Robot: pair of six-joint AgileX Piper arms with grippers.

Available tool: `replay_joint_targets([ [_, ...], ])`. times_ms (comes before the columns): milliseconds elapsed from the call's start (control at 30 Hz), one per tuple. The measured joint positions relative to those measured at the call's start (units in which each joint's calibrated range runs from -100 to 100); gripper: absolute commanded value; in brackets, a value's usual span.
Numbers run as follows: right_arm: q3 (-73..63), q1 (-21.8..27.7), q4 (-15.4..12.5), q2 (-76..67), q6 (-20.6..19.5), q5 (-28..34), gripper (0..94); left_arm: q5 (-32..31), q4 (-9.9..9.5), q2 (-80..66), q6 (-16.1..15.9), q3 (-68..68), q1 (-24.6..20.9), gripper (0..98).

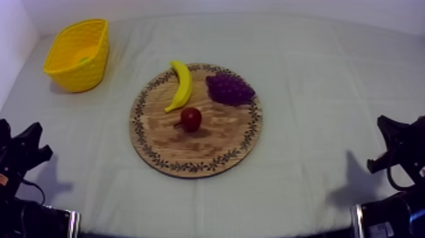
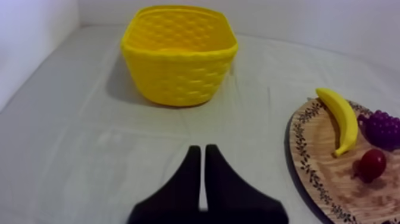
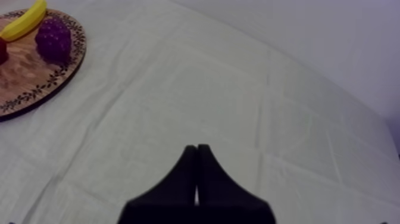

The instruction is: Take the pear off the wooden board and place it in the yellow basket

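- Held up at the near left of the table, the left gripper (image 2: 200, 156) has its two black fingers pressed together into a narrow wedge, with nothing between them.
- The right gripper (image 3: 196, 152) sits the same way at the near right. Its fingers are together and hold nothing, over bare cloth (image 3: 238, 89) with the board well off to its left.
- The wooden board (image 1: 190, 149) lies in the middle of the table. On it are a banana (image 1: 182, 85) at the far left, a bunch of grapes (image 1: 229, 88) at the far right, and a small red fruit (image 1: 191, 118) near the centre, just beside the banana's near tip.
- The yellow basket (image 1: 76, 75) stands upright at the far left, well apart from the board.
- Inside the basket, the top view catches a paler, greenish patch on the floor, which I take to be the pear (image 1: 85, 58). It is too small to tell for sure, and the left wrist view meets the basket's outer wall and rim, not its floor.
- Judging by that, the task looks done: those three fruits are what the board carries, the likely pear is in the basket, and both arms are parked away from the work.
- No further move seems called for.
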Motion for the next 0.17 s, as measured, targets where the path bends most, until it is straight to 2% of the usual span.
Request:
replay_joint_targets([
  [67,0.0,0.0,0.0,0.0,0.0,0.0,0.2,-1.2,-1.2,0.0,2.2,0.3,-0.1,0.1],
  [167,0.0,0.0,0.0,0.0,0.0,0.0,0.2,-1.7,-1.67,0.0,5.4,0.4,-0.1,0.1],
])
